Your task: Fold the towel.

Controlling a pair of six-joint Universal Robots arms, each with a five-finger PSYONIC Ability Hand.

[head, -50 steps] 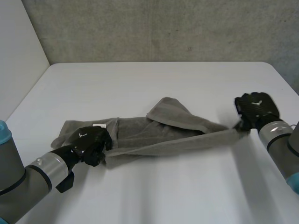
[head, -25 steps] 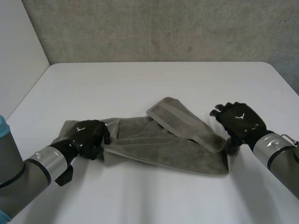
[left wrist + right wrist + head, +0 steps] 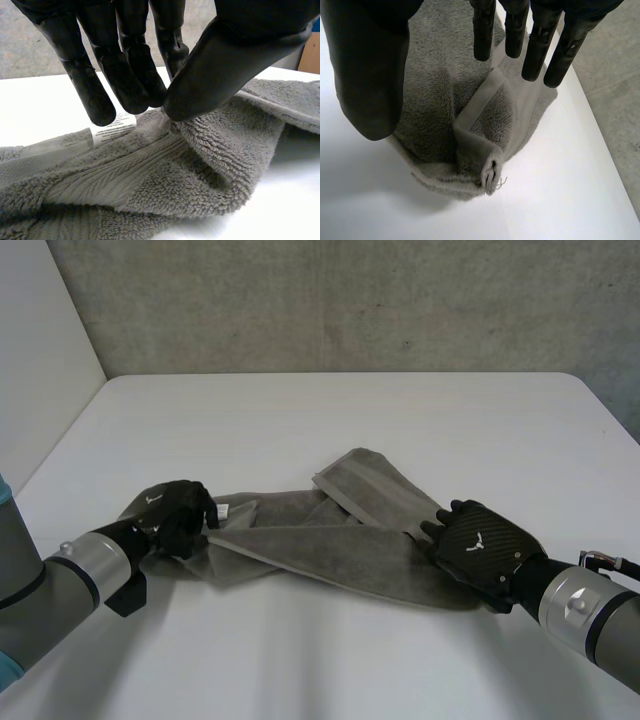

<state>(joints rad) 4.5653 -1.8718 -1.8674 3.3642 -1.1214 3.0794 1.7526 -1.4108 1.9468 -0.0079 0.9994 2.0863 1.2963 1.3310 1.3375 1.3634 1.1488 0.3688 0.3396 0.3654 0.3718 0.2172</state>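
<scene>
**A:** Where is the towel?

**B:** The grey towel (image 3: 330, 545) lies as a long rumpled strip across the near half of the white counter (image 3: 330, 420). It is partly doubled over itself, and in the middle one flap angles toward the far side.

**A:** What is happening at the left end?

**B:** The left robot hand (image 3: 175, 515) is on that end. In its wrist view the thumb and fingers (image 3: 95, 95) come together on the towel's edge, just beside the label. I judge it to be pinching the cloth.

**A:** Can you read the label?

**B:** No. The label (image 3: 114, 127) is a white sewn-in tag with lines of tiny dark print, too small to read. I can't make out a brand.

**A:** And the right end?

**B:** The right robot hand (image 3: 478, 548) is palm down over it, though I can't tell whether the palm touches. Its fingers (image 3: 484, 35) are straight and spread, the thumb is well apart, and nothing is between them, so it is released. Below it lies a bunched corner with a flat hem band (image 3: 475, 107).

**A:** How will the towel handle?

**B:** It is thick terry, so it is probably soft, limp and fairly light, and not slippery. It should sag and bunch rather than hold a shape. The corners or the hem band look like the best places to take hold, since the weave there seems thin enough to pinch. Grabbing the middle would likely only gather folds.
</scene>
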